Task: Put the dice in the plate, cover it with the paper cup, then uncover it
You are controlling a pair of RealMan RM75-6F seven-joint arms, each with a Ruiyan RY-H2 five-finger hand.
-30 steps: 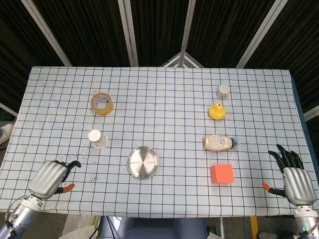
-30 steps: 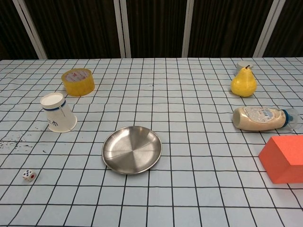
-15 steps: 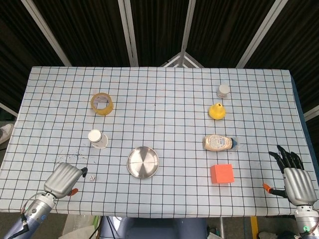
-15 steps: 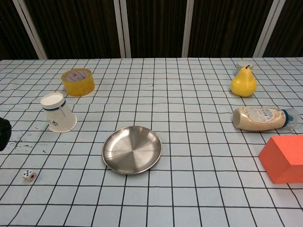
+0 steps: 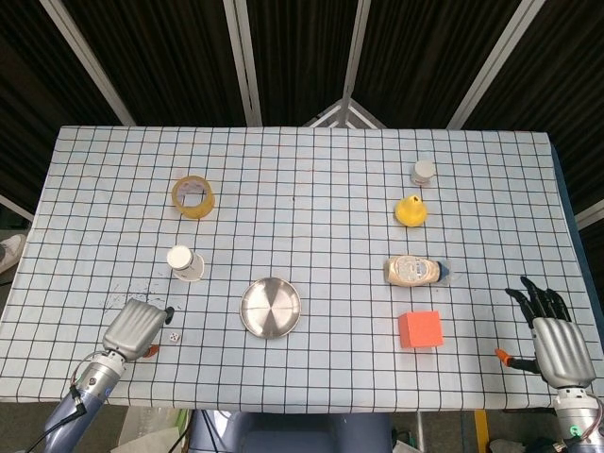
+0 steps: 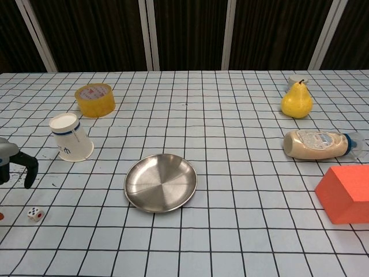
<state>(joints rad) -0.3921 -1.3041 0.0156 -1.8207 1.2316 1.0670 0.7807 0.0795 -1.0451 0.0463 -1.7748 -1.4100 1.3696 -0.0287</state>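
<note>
we judge the task barely begun: none of its three steps is done. the dice (image 6: 36, 214) lies on the desk (image 5: 311, 179) near the front left edge, well apart from the plate (image 5: 270, 308), with nothing gripping it. our left hand (image 5: 137, 327) hovers just beside and above the dice; in the chest view its dark fingers (image 6: 27, 169) curve down with a gap beneath and hold nothing, so we read it as spread, not yet pinching. our right hand (image 5: 550, 335) sits at the far right edge, fingers fanned apart and empty.

the plate is bare, only polished metal showing. the paper cup (image 6: 70, 137) stands upside down behind the dice, left of the plate, so we cannot see inside it. still left: picking up the dice, placing it, covering, uncovering.
</note>
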